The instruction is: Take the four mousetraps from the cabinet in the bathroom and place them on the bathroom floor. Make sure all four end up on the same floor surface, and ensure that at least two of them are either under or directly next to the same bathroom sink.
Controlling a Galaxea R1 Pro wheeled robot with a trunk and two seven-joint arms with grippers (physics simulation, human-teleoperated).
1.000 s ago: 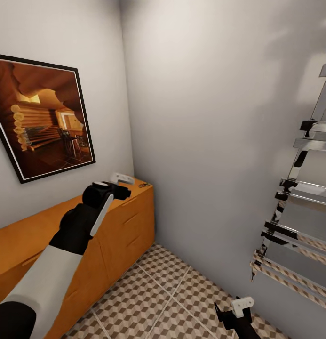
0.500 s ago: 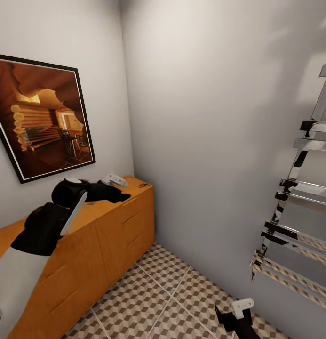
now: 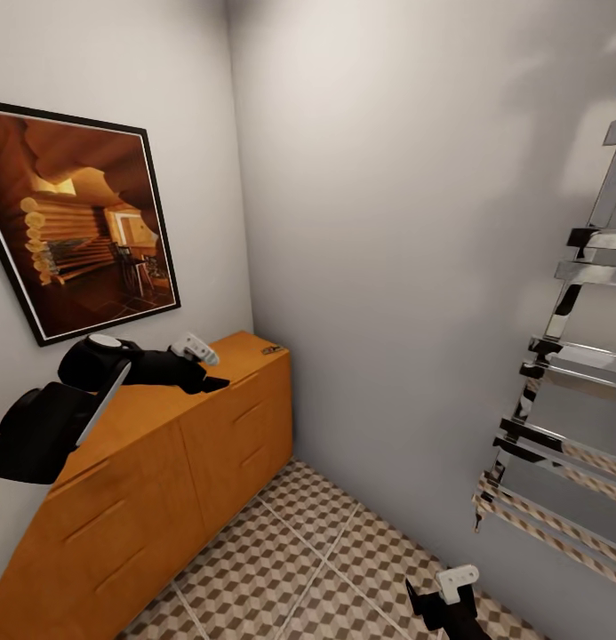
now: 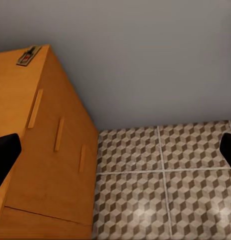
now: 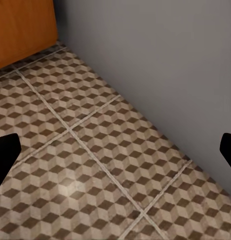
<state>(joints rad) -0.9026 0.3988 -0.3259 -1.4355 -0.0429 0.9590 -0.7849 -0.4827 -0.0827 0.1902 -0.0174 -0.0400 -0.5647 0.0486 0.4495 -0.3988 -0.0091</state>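
Observation:
One mousetrap (image 3: 272, 349) lies flat at the far end of the orange-brown cabinet (image 3: 148, 462) top, near the corner of the walls; the left wrist view shows this mousetrap (image 4: 28, 55) as a small tan board with dark wire and a red spot. My left gripper (image 3: 205, 366) hovers over the cabinet top, short of the mousetrap, open with nothing between its fingers (image 4: 5, 155). Low over the bathroom floor (image 3: 325, 569), my right gripper (image 3: 436, 591) is open and empty, with cube-patterned tiles (image 5: 95, 150) below it. The bathroom sink is out of view.
A framed picture (image 3: 72, 222) hangs on the wall above the cabinet. A chrome towel rail (image 3: 565, 391) juts out from the right wall. Grey walls close the narrow space ahead, with a strip of tiled floor between cabinet and rail.
My left arm has swung left and back along the cabinet top, drawing the gripper further from the mousetrap. The right arm and the camera have stayed put.

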